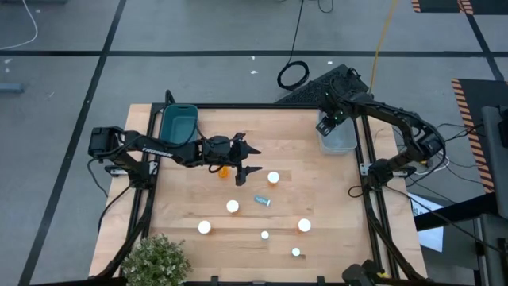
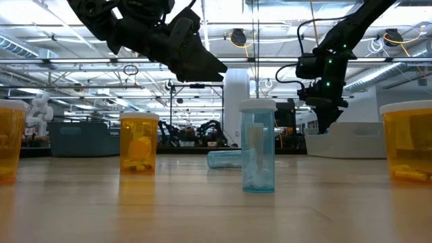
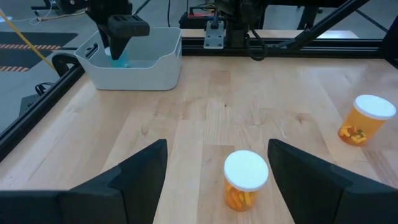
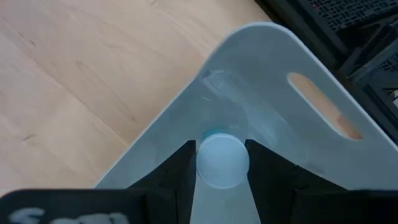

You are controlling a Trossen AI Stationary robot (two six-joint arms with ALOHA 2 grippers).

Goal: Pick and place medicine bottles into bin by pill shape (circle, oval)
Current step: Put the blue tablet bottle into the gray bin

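Right gripper (image 4: 221,169) sits over the white bin (image 1: 340,140) at the table's far right corner, fingers clamped on a pale blue bottle (image 4: 222,160) by its white cap. The bottle hangs inside the bin's walls, apparently just above the floor; whether it touches cannot be told. Judged step: release into this bin. To do it well, the bottle should be lowered until it nearly rests on the bin floor, the fingers opened only enough to free the cap, and the arm lifted straight up so neither finger catches the bin wall or its handle slot.

Left gripper (image 1: 252,160) hovers near the middle of the table, fingers spread wide. In the left wrist view an orange bottle (image 3: 244,180) stands upright between the two fingers, not yet touched. Descent should stay centred on the cap, closing low enough to grip the body squarely.

Room: a second orange bottle (image 3: 364,118) stands well apart from the first, so closing should disturb nothing. A blue bottle (image 1: 263,201) lies on its side toward the table's middle; several upright bottles are spread toward the near edge. The teal bin (image 1: 178,122) sits at the far left corner, with open wood between it and the left gripper. A potted plant (image 1: 155,259) crowds the near left corner.
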